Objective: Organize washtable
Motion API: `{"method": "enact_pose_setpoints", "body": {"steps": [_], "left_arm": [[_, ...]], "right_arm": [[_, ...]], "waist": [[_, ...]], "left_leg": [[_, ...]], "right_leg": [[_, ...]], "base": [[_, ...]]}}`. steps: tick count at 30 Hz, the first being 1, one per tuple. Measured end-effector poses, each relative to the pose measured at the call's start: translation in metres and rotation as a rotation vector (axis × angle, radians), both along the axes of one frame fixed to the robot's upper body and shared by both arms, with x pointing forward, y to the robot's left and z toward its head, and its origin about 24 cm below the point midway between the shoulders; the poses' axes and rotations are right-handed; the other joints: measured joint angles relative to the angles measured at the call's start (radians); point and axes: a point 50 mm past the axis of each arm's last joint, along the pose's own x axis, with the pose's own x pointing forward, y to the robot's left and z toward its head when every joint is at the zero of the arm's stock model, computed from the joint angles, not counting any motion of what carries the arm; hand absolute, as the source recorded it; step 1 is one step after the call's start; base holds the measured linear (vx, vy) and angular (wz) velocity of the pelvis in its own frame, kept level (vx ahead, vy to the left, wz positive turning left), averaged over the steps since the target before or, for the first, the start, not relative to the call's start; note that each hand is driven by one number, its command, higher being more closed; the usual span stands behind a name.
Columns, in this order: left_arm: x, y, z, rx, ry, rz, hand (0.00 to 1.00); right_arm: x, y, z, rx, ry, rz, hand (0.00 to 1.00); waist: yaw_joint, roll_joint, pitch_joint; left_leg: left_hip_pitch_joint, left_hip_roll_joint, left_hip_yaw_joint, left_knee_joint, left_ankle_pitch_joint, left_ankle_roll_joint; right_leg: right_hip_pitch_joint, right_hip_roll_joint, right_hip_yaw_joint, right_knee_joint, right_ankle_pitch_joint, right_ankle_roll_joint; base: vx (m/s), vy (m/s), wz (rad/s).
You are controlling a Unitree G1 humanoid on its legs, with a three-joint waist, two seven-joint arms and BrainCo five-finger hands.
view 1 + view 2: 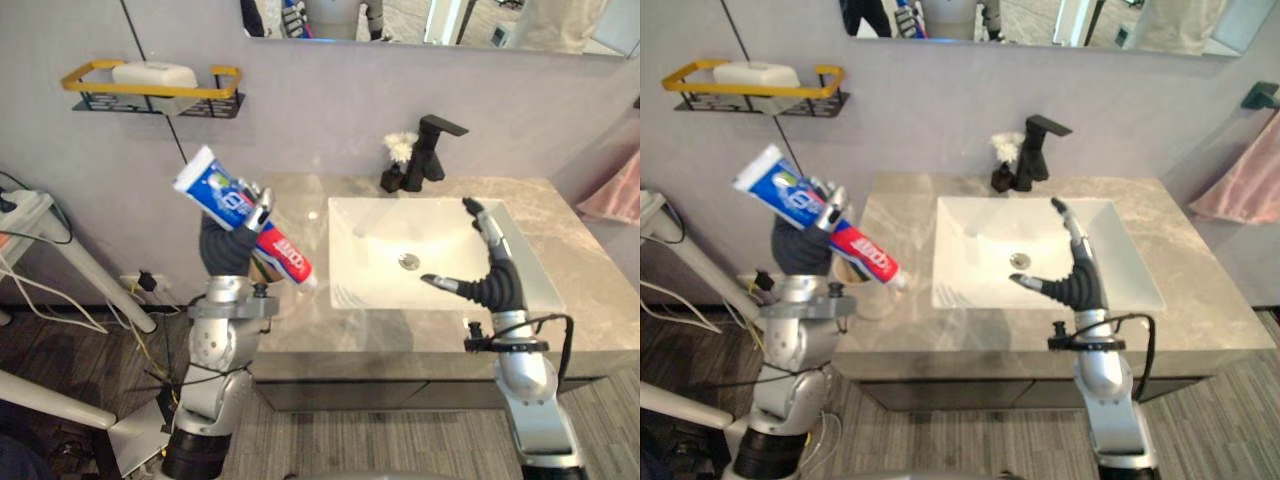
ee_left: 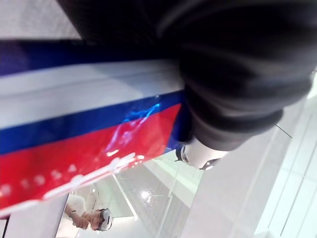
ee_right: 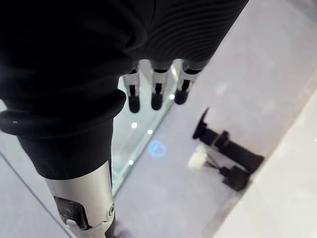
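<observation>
My left hand (image 1: 232, 245) is up in the air by the left edge of the grey surface (image 1: 300, 325). Its fingers (image 1: 262, 207) are curled tight round a toothpaste tube (image 1: 218, 197). The tube is tilted. Its flat blue end sticks up and out to the left of my fingers, and its red end points down to the right, near the white sink (image 1: 380, 225). My right hand (image 1: 497, 285) hangs over the sink's right side, fingers straight and spread, holding nothing. More grey surface lies to their right.
</observation>
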Motion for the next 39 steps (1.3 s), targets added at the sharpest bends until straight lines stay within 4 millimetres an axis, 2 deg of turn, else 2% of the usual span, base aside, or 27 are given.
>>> {"method": "enact_pose_setpoints", "body": {"steps": [8, 10, 14, 19, 24, 30, 32, 34, 36, 39], "left_arm": [[-0.002, 0.017, 0.002, 0.060, -0.021, 0.146, 1.00], [-0.002, 0.023, 0.003, 0.051, -0.023, 0.183, 1.00], [-0.002, 0.023, 0.005, 0.069, -0.034, 0.220, 1.00], [0.000, 0.029, 0.017, 0.089, -0.090, 0.295, 1.00], [-0.001, 0.036, 0.020, 0.120, -0.107, 0.360, 1.00], [-0.002, 0.038, 0.022, 0.194, -0.126, 0.423, 1.00], [-0.003, 0.040, 0.021, 0.209, -0.124, 0.442, 1.00], [-0.005, 0.047, 0.016, 0.215, -0.101, 0.472, 1.00], [-0.009, 0.053, 0.008, 0.226, -0.060, 0.495, 1.00], [-0.013, 0.059, 0.000, 0.235, -0.021, 0.521, 1.00]], "right_arm": [[-0.009, 0.002, -0.039, 0.085, 0.206, 0.055, 0.00], [-0.015, 0.008, -0.048, 0.086, 0.254, 0.092, 0.00], [-0.023, 0.009, -0.065, 0.089, 0.346, 0.109, 0.00], [-0.032, 0.008, -0.074, 0.089, 0.398, 0.109, 0.00], [-0.033, 0.006, -0.079, 0.090, 0.419, 0.102, 0.00], [-0.032, -0.005, -0.075, 0.080, 0.398, 0.053, 0.00], [-0.032, -0.016, -0.066, 0.070, 0.356, 0.001, 0.00], [-0.033, -0.030, -0.049, 0.055, 0.277, -0.069, 0.00], [-0.037, -0.052, -0.027, 0.023, 0.170, -0.183, 0.00], [-0.042, -0.073, -0.014, 0.010, 0.093, -0.297, 0.00]], "waist": [[-0.011, 0.006, 0.004], [-0.013, 0.007, 0.004], [-0.013, 0.008, 0.005], [-0.017, 0.011, 0.007], [-0.017, 0.012, 0.007], [-0.015, 0.011, 0.007], [-0.014, 0.012, 0.007], [-0.016, 0.012, 0.007], [-0.017, 0.011, 0.007], [-0.020, 0.011, 0.007]], "left_leg": [[0.000, 0.010, 0.011, 0.001, -0.007, -0.006], [0.000, 0.011, 0.015, 0.002, -0.010, -0.007], [-0.001, 0.012, 0.016, 0.002, -0.012, -0.010], [-0.001, 0.013, 0.016, 0.005, -0.016, -0.009], [-0.003, 0.014, 0.026, 0.028, -0.032, -0.009], [-0.003, 0.014, 0.031, 0.029, -0.032, -0.009], [-0.003, 0.014, 0.035, 0.033, -0.036, -0.010], [0.002, 0.016, 0.045, 0.036, -0.040, -0.011], [0.005, 0.017, 0.055, 0.041, -0.048, -0.010], [0.006, 0.021, 0.075, 0.064, -0.067, -0.012]], "right_leg": [[-0.002, 0.007, 0.013, -0.010, 0.000, 0.000], [-0.001, 0.011, 0.017, -0.017, 0.001, -0.001], [-0.001, 0.016, 0.018, -0.020, 0.001, -0.001], [0.000, 0.016, 0.019, -0.020, 0.001, -0.001], [0.003, 0.014, 0.027, -0.019, 0.001, -0.001], [0.001, 0.015, 0.032, -0.019, 0.001, -0.001], [0.001, 0.015, 0.036, -0.019, 0.001, -0.001], [0.001, 0.016, 0.047, -0.019, 0.001, -0.001], [0.000, 0.016, 0.056, -0.018, 0.001, -0.001], [0.000, 0.017, 0.077, -0.017, 0.001, -0.001]], "base": [[0.00, -0.019, -0.04], [0.01, -0.028, -0.05], [0.00, -0.030, -0.02], [-0.02, -0.025, -0.01], [-0.02, -0.017, -0.06], [-0.01, -0.015, -0.01], [-0.02, -0.023, -0.07], [-0.01, -0.019, -0.14], [-0.01, -0.020, -0.15], [-0.01, -0.011, -0.19]]}}
